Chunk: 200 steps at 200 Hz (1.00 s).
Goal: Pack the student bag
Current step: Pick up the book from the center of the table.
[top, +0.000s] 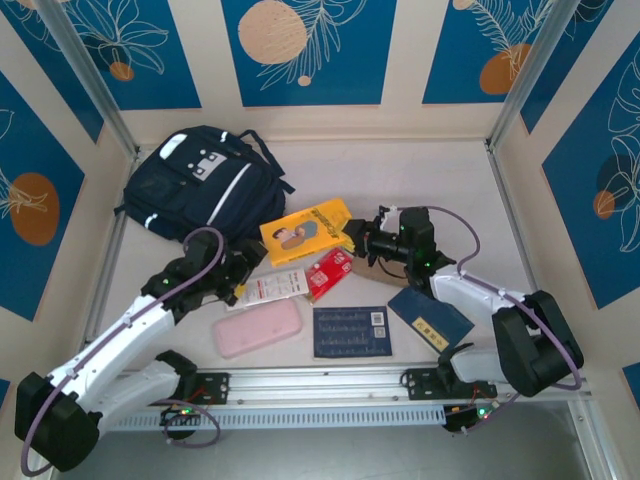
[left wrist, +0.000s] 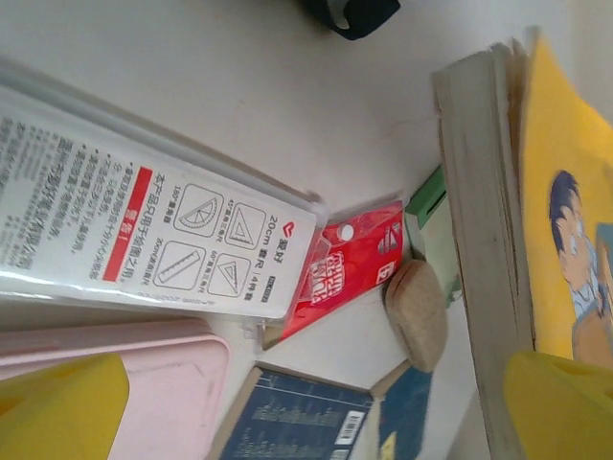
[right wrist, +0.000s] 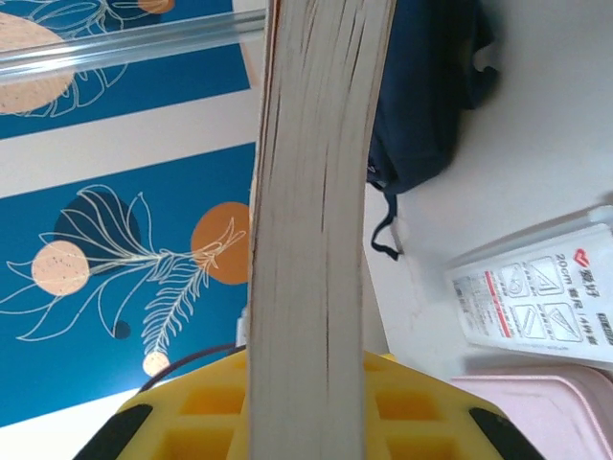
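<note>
Clamps the yellow book (top: 305, 232) by its page edge in the right gripper (top: 362, 240). Hangs the left gripper (top: 243, 278) wide open just above the ruler pack (top: 272, 290) and pink case (top: 257, 328). Sees the backpack (top: 195, 185) lying at the far left of the table (top: 440, 185), just beyond the book.

Table surface (top: 440, 180): white, matt, under soft, even light. Back wall (top: 310, 50) at 12 o'clock and side walls (top: 30, 200) at 9 and 3 o'clock: cream panels with blue insets printed with orange discs and white leaf outlines. Aluminium posts (top: 85, 75) stand at the 11 and 1 o'clock corners; a slotted aluminium rail (top: 330, 385) runs along 6 o'clock.
</note>
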Tool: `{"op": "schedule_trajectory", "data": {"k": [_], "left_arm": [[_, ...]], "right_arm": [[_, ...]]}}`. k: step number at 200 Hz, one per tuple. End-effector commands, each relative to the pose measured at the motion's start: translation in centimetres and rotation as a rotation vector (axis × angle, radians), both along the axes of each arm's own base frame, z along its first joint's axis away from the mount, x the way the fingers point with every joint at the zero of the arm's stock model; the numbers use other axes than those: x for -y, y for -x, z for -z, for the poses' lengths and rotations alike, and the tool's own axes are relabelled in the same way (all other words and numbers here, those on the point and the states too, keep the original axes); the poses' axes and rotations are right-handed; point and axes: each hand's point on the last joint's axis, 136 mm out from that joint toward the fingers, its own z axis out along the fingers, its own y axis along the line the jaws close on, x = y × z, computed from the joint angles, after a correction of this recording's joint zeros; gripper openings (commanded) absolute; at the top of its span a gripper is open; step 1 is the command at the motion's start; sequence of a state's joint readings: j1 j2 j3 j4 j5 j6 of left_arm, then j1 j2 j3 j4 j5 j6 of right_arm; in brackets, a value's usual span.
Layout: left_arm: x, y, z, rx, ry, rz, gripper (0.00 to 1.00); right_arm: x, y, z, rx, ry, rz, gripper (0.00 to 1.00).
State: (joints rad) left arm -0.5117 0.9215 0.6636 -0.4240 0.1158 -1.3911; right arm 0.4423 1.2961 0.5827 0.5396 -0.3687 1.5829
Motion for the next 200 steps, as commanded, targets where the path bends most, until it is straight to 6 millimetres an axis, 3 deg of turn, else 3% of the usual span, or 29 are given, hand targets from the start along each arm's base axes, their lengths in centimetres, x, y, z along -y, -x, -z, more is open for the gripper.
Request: {"op": "schedule_trajectory", "data": {"k": [1, 35, 102, 159, 182, 200], "left_arm": [[1.2, -1.9, -3.5, 0.063, 0.202, -0.096, 1.00], [1.3, -3.1, -5.4, 0.143, 0.257, -0.125, 0.93], [1.3, -3.8, -5.7, 0.173, 0.298, -0.162, 0.67], [-1.0, -2.7, -6.3, 0.210, 0.247, -0.224, 0.68], [0.4, -3.2, -7.2, 0.234, 0.270, -0.152, 0.85], [2.0, -3.7, -8.1, 0.234, 0.283, -0.082, 0.92]], "right_arm": [[-0.8, -0.2, -4.8, 0.109, -0.092, 0.020, 0.00], [-1.0, 0.4, -5.2, 0.131, -0.116, 0.025, 0.00], [-1.2, 1.0, -5.8, 0.154, -0.131, 0.034, 0.00], [0.6, 0.7, -5.4, 0.146, -0.113, 0.105, 0.00], [0.4, 0.6, -5.6, 0.144, -0.120, 0.096, 0.00], [0.1, 0.7, -5.7, 0.142, -0.128, 0.088, 0.00]]}}
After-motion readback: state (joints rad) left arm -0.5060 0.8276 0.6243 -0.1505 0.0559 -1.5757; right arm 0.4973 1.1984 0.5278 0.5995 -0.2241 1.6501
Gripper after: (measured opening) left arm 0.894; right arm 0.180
